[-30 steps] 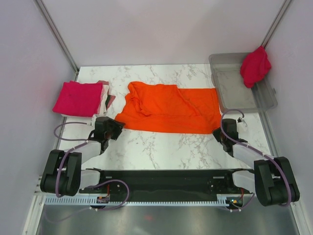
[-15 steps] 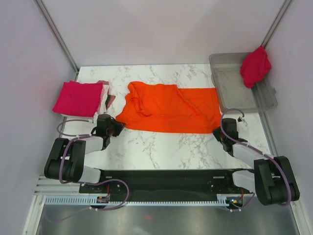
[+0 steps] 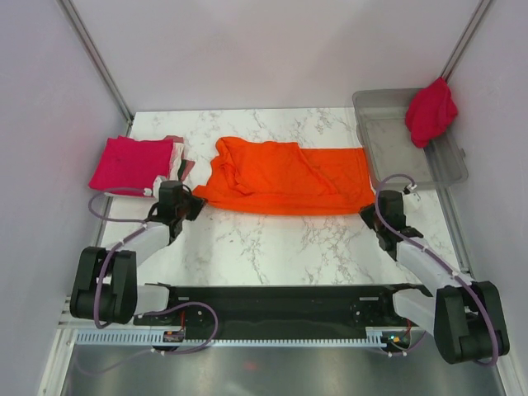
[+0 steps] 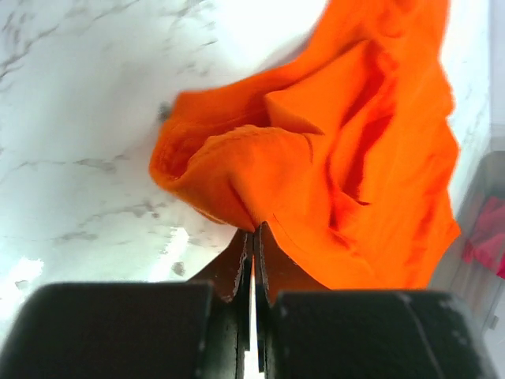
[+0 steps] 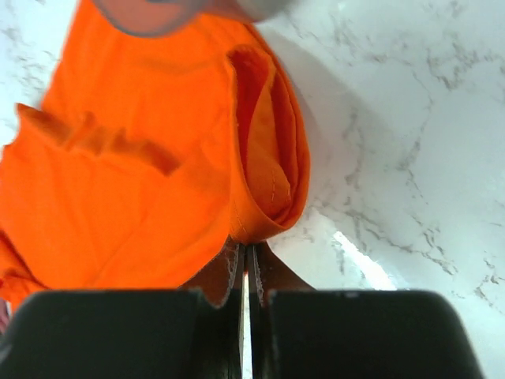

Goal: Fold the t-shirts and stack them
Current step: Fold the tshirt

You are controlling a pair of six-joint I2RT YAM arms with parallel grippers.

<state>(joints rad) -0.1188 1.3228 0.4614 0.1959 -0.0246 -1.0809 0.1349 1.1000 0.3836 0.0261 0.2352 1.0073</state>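
As you compare with 1 second ago, the left gripper (image 3: 192,204) and right gripper (image 3: 370,216), each pinching a near corner of the orange t-shirt (image 3: 289,177), have pulled its edge farther up the table (image 3: 272,241).

We find the spread shirt (image 3: 289,181) mid-bench (image 3: 272,239): stack (image 3: 132,165) left of it, bin (image 3: 396,153) right, a bunched shirt (image 3: 430,111) on the bin's rim, left tool (image 3: 191,200) and right tool (image 3: 369,213) at its near corners.

Bare surface (image 3: 272,247) lies open across the lower middle of the frame and in a strip above the orange t-shirt (image 3: 289,177). The folded stack (image 3: 132,165) blocks the left edge, the bin (image 3: 396,144) the upper right.
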